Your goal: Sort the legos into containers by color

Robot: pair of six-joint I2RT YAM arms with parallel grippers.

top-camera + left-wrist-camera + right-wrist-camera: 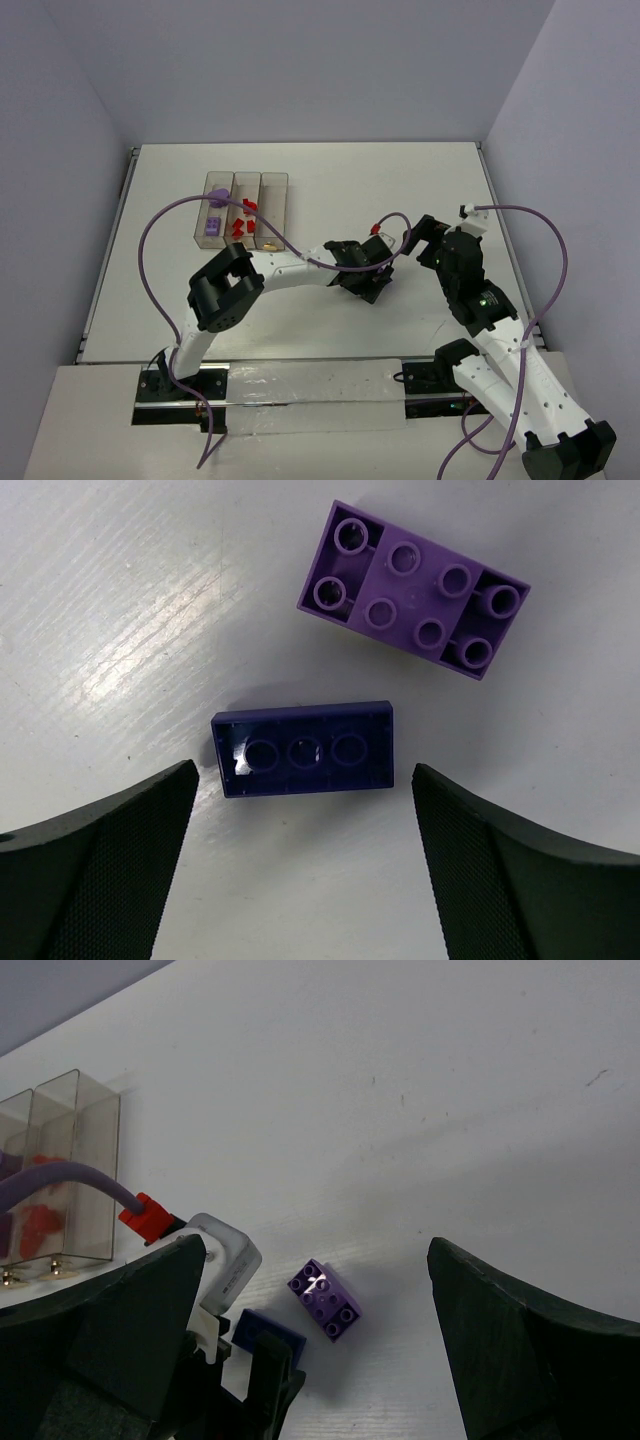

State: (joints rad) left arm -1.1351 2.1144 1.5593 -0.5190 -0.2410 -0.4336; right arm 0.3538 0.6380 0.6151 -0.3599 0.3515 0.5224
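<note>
Down on the white tabletop [120, 630], left gripper [303, 772] spread wide astride a dark purple rectangular plastic brick [303, 748], lilac studded plastic brick [413, 590] just beyond; right gripper [316, 1250] gaping wide too; translucent rectangular bins [275, 200] side by side.

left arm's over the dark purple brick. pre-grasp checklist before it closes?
1. Left gripper open: ok.
2. Dark purple brick between its fingers, untouched: ok.
3. Light purple brick apart from the dark one, outside the fingers: ok.
4. Right gripper open, empty: ok.
5. Leftmost of the containers holds a purple brick, room left: ok.
6. Purple cable crossing over that container blocks the drop: cannot tell.
</note>
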